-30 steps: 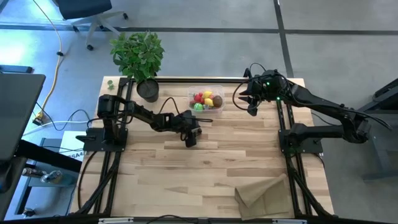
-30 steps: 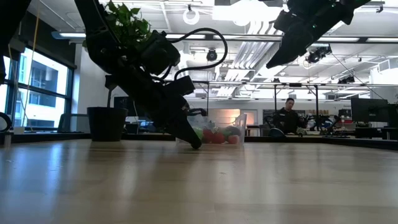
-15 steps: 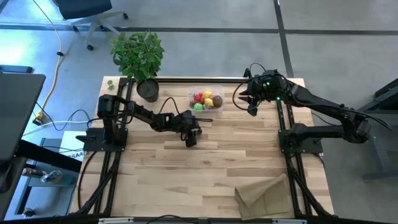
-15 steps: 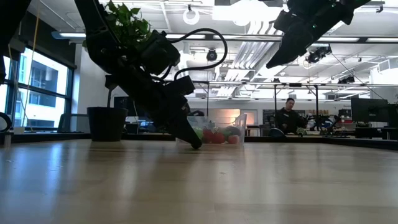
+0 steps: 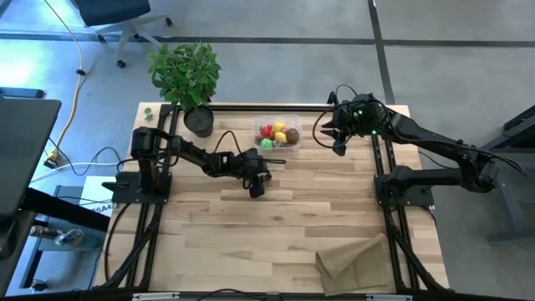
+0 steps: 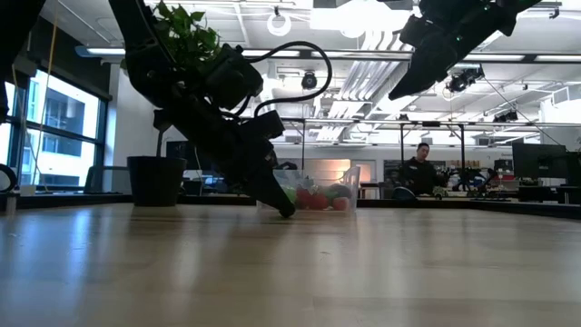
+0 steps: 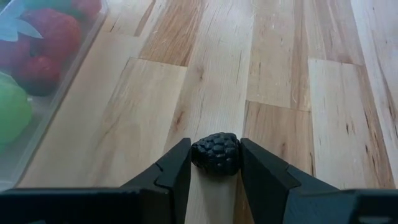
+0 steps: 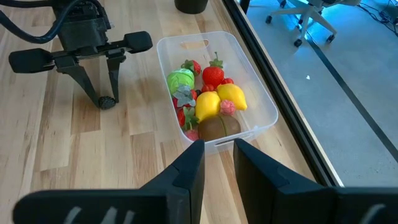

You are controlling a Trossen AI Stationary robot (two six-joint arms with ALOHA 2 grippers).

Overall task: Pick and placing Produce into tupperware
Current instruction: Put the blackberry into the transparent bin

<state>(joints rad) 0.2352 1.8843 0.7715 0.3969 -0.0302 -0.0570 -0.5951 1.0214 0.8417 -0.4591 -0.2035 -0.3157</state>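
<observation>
A dark blackberry (image 7: pixel 216 154) is pinched between the two fingers (image 7: pixel 171 177) of the left gripper (image 5: pixel 257 188), down at the wooden table (image 5: pixel 301 217) surface, just in front of the tupperware (image 5: pixel 277 134) and a little to its left in the high view. In the left wrist view the berry is seen clamped on both sides, w/ the table planks beneath it; whether it rests on the wood or sits just off it cannot be told. In the right wrist view the same berry (image 8: pixel 107 101) is seen at the tips of the left gripper (image 8: pixel 106 96), beside the container but apart from it.

The clear tupperware (image 8: pixel 261 106) is set near the far edge of the table, approx. mid-width. Inside it are held two yellow lemons (image 8: pixel 231 96), a green lime (image 8: pixel 180 80), a brown kiwi (image 8: pixel 217 127), a red strawberry (image 8: pixel 212 75) and a few small red berries. In the low view the container (image 6: pixel 349 177) is partly hidden behind the left arm.

The right gripper (image 5: pixel 338 142) is held raised above the table, to the right of the container and clear of it. Its fingers (image 8: pixel 189 168) are seen w/ a narrow gap between them & nothing held.

A potted plant (image 5: pixel 185 75) stands at the far left corner. A tan cloth lies at the near right of the table. A person (image 6: pixel 420 173) is seen seated in the room behind.
</observation>
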